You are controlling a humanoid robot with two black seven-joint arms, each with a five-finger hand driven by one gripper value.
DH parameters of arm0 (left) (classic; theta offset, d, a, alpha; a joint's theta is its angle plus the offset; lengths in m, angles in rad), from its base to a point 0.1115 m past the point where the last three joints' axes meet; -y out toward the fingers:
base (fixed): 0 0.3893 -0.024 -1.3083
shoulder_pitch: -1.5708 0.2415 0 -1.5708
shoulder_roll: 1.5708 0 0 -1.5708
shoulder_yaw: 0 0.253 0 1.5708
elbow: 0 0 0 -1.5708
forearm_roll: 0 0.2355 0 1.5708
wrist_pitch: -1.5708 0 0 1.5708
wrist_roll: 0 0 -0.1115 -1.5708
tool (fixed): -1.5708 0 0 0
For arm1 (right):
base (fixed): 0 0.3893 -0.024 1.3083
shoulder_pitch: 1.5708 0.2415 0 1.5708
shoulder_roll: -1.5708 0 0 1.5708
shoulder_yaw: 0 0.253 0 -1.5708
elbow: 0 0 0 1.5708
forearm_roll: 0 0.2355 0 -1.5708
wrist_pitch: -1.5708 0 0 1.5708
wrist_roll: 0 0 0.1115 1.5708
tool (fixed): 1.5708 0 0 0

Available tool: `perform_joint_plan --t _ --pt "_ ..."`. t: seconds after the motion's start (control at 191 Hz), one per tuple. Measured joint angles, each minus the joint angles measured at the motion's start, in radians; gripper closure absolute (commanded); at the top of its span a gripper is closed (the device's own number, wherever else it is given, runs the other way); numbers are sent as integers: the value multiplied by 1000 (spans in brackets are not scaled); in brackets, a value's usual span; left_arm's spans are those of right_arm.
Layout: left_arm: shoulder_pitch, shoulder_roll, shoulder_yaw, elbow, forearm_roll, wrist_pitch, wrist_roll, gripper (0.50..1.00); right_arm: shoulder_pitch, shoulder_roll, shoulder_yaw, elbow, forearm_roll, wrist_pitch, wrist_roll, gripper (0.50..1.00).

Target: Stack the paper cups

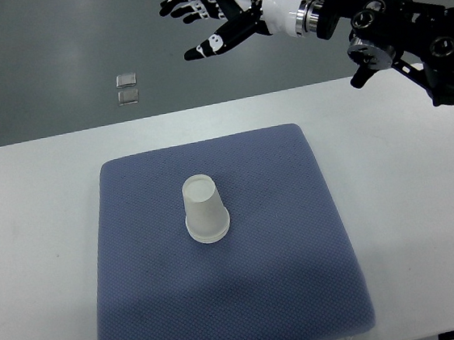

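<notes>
A white paper cup (205, 210) stands upside down near the middle of the blue mat (144, 308); whether it is one cup or several nested I cannot tell. My right hand (209, 16) hangs high beyond the table's far edge, well up and to the right of the cup, its black-and-white fingers (175, 2) spread and holding nothing. Its arm (395, 26) comes in from the right edge. The left arm does not show.
The mat lies on a white table (31, 239) whose far edge runs across the upper part of the view. Beyond it is grey floor with two small square plates (127, 88).
</notes>
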Motion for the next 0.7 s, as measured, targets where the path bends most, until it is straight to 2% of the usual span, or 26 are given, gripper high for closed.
perform_joint_plan --t 0.325,0.524,0.702 --pt "0 0 0 0 0 0 0 500 -184 22 113 -37 537 -200 12 601" --pt "0 0 0 0 0 0 0 500 -291 78 305 -43 611 -308 45 599" --pt "0 0 0 0 0 0 0 500 -388 99 479 -52 615 -342 50 599"
